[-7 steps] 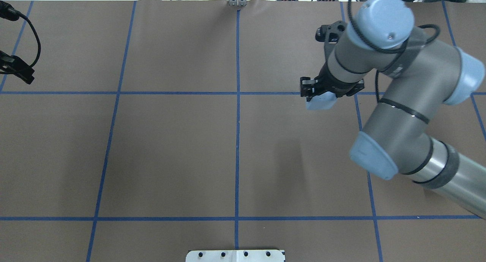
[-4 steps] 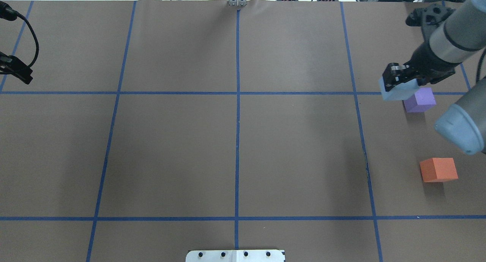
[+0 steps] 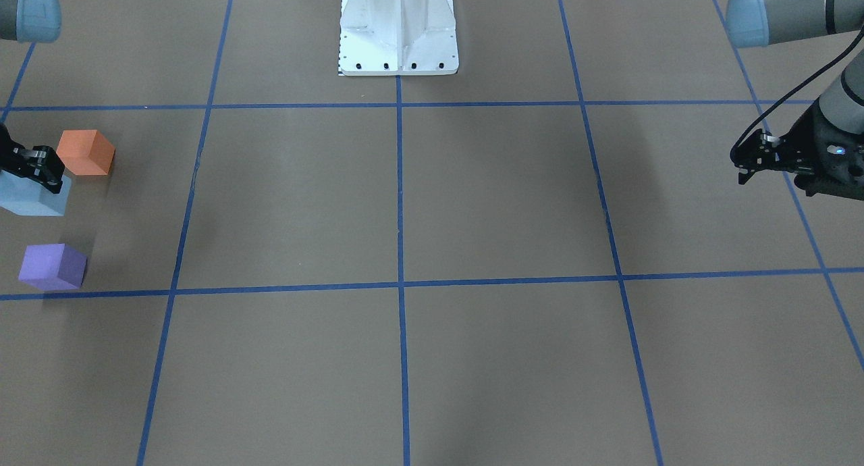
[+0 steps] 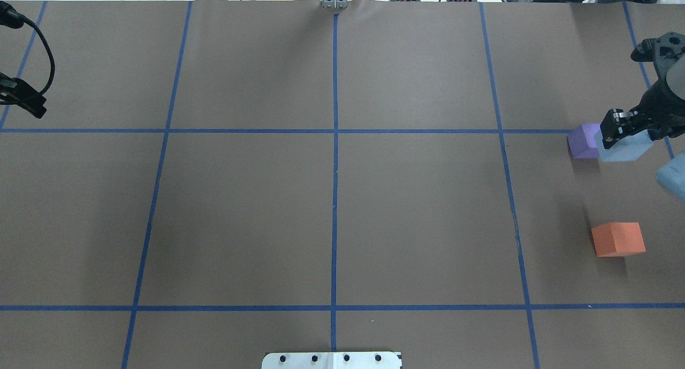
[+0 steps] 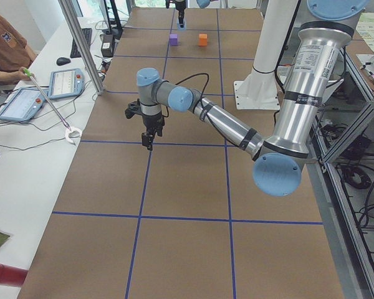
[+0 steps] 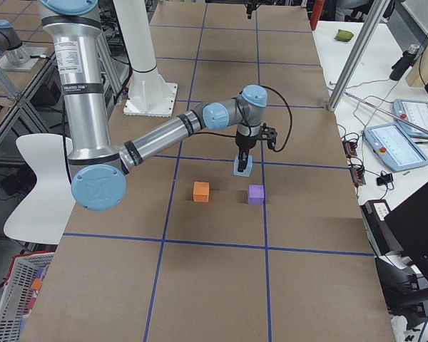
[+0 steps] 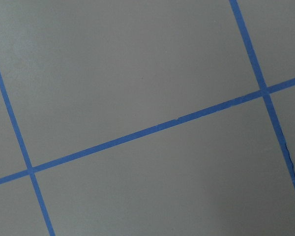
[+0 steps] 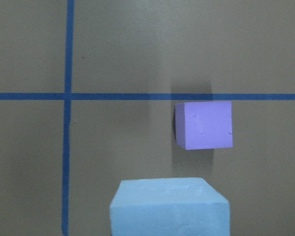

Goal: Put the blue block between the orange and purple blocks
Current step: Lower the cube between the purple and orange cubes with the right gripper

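My right gripper [image 4: 623, 132] is shut on the light blue block [image 4: 623, 148] and seems to hold it well above the table. In the overhead view the blue block is just right of the purple block [image 4: 582, 140]. The orange block [image 4: 618, 239] lies nearer the robot. From the front, the blue block [image 3: 30, 197] hangs between the orange block [image 3: 84, 152] and the purple block [image 3: 52, 267], slightly outboard of their line. The right wrist view shows the blue block [image 8: 169, 206] with the purple block [image 8: 204, 124] beyond it. My left gripper [image 3: 742, 167] hovers far off, empty, fingers wide apart.
Blue tape lines [image 4: 334, 144] divide the brown table into squares. The white robot base plate [image 3: 398, 27] stands at the robot's edge. The left wrist view shows only bare table and tape [image 7: 147, 130]. An operator's desk with tablets [image 5: 43, 93] lies beyond the table.
My right arm has swung to the robot's right with the blue block, from near the table's middle, over the purple block to its right side. The left arm has stayed put.
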